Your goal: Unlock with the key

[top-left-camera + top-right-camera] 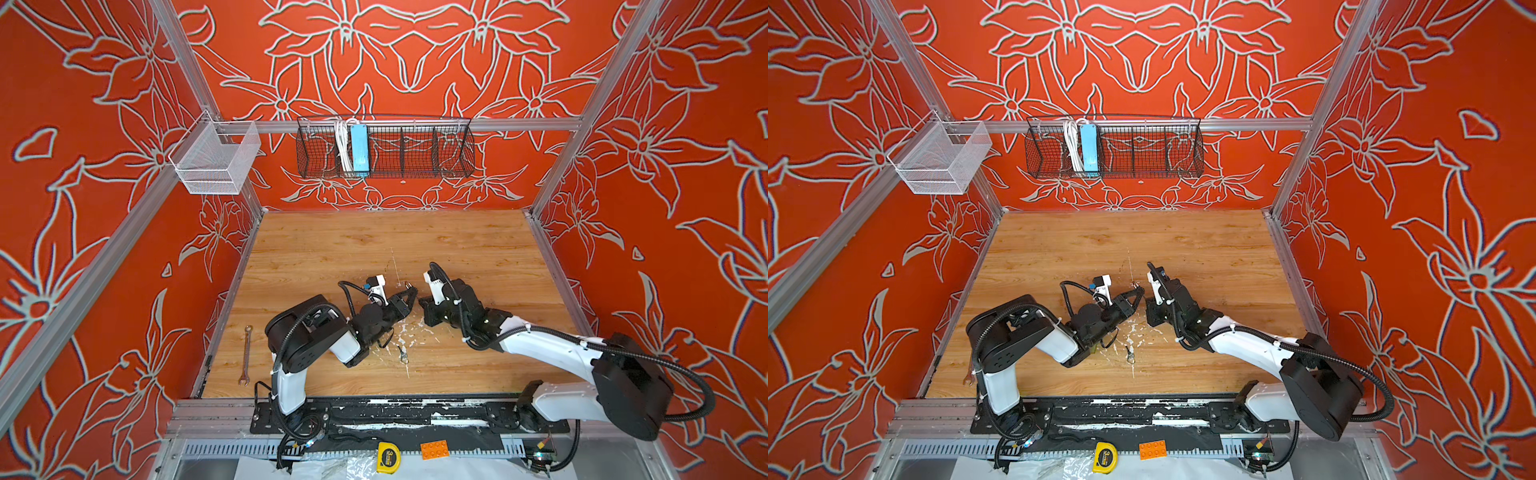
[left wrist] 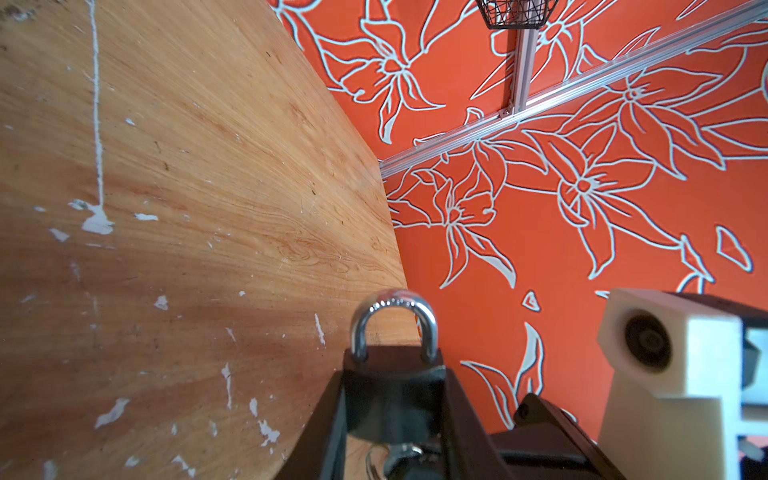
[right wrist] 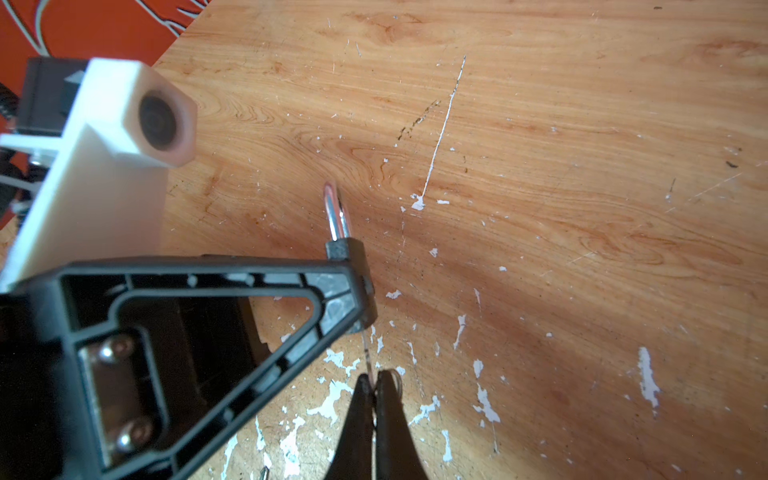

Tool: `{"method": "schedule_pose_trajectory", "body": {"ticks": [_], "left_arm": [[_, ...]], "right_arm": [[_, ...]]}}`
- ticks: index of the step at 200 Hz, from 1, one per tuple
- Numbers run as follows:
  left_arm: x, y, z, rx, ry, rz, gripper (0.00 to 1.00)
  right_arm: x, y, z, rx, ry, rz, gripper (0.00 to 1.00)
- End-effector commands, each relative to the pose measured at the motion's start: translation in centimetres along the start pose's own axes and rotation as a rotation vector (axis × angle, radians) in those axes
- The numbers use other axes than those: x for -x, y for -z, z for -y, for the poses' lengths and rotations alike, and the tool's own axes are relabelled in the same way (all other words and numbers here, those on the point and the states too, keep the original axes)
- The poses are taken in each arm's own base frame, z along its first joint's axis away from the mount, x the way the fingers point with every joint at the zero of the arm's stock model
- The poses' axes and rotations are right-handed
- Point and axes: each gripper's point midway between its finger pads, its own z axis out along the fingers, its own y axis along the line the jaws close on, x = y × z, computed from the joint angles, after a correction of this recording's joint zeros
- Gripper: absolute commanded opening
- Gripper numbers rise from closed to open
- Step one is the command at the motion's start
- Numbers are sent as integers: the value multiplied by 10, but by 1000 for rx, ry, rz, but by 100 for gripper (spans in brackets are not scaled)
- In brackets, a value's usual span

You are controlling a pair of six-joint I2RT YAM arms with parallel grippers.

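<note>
Left end effector (image 1: 410,294): narrow, clamped on the lock body, above the tabletop (image 1: 374,249).
Lock (image 2: 392,395): between the left fingers, with its closed shackle poking out past their tips.
Right end effector (image 3: 375,384): pinched tight on the key (edge-on, a thin strip), nearly tip to tip with the left one.
Key (image 2: 405,453): at the lock's underside, running from it to the right fingertips.
Wrench (image 1: 246,355): flat on the tabletop, well out beyond the left arm.

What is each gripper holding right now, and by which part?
Left gripper clamps the black padlock with silver shackle by its body sides. Right gripper is shut on the thin metal key, apparently by its head, at the padlock's underside.
</note>
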Motion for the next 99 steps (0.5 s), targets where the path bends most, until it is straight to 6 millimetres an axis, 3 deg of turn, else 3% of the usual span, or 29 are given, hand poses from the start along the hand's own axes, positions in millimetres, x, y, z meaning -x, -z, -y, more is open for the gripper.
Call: {"method": "schedule_pose_trajectory", "body": {"ticks": [1, 42, 99], "left_arm": [[-19, 3, -15, 57, -42, -29, 0], [-25, 6, -16, 83, -41, 11, 0], [-36, 3, -17, 83, -71, -10, 0]], "right_arm": [[39, 8, -12, 52, -21, 158, 0], [37, 3, -22, 110, -36, 161, 0], [41, 9, -12, 55, -31, 188, 0]]}}
